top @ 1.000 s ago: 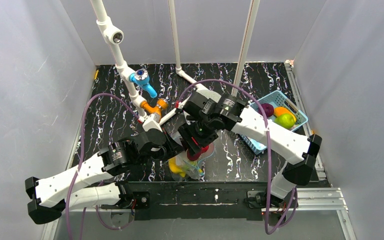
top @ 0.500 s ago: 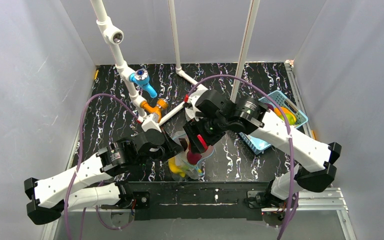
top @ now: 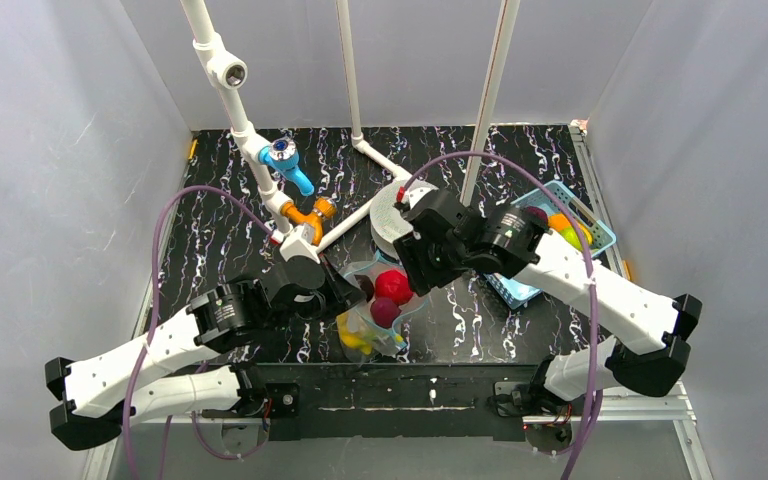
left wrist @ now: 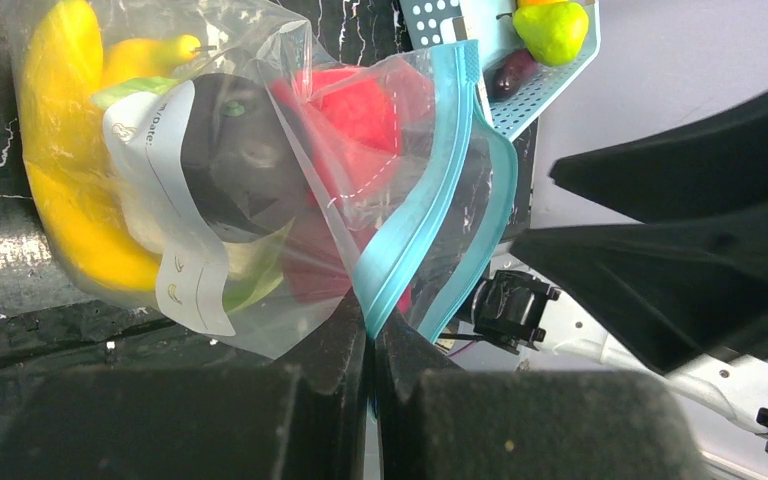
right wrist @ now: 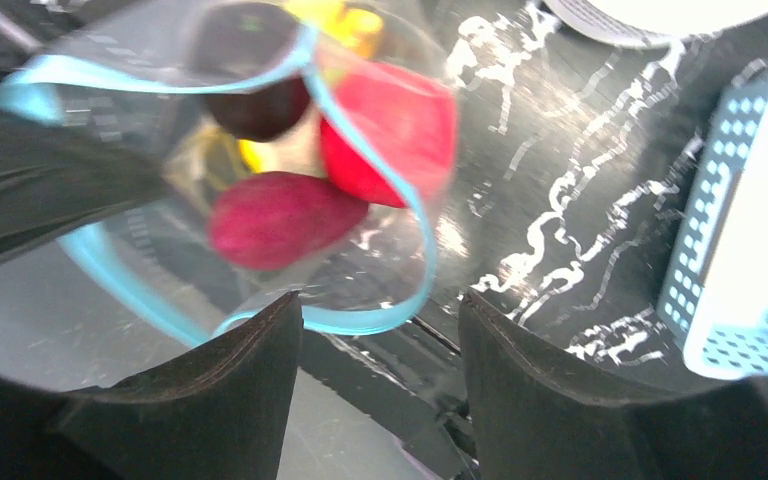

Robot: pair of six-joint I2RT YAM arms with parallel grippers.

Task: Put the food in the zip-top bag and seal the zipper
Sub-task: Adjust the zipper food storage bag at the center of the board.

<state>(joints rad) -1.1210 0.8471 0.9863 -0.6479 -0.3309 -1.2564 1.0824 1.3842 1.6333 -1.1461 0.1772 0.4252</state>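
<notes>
The clear zip-top bag [top: 375,310] lies near the table's front edge with its mouth open. My left gripper [left wrist: 370,335] is shut on the teal zipper [left wrist: 430,200] at the bag's rim and holds it up. Inside the bag are a yellow banana [left wrist: 55,180], a red apple [right wrist: 390,130], a magenta fruit [right wrist: 280,215] and a dark fruit [right wrist: 255,100]. My right gripper [right wrist: 380,310] is open and empty, just right of and above the bag mouth. The teal zipper [right wrist: 415,230] curves in an open loop in the right wrist view.
A light-blue mesh basket [top: 585,225] at the right holds green [top: 572,236], orange and purple fruits. A white pipe frame with a blue valve [top: 285,160] stands behind the bag. A white round object [top: 392,215] lies beside my right wrist.
My right gripper has drawn back to the right, off the bag mouth. The red apple and magenta fruit now show uncovered inside the bag. My left gripper still holds the zipper.
</notes>
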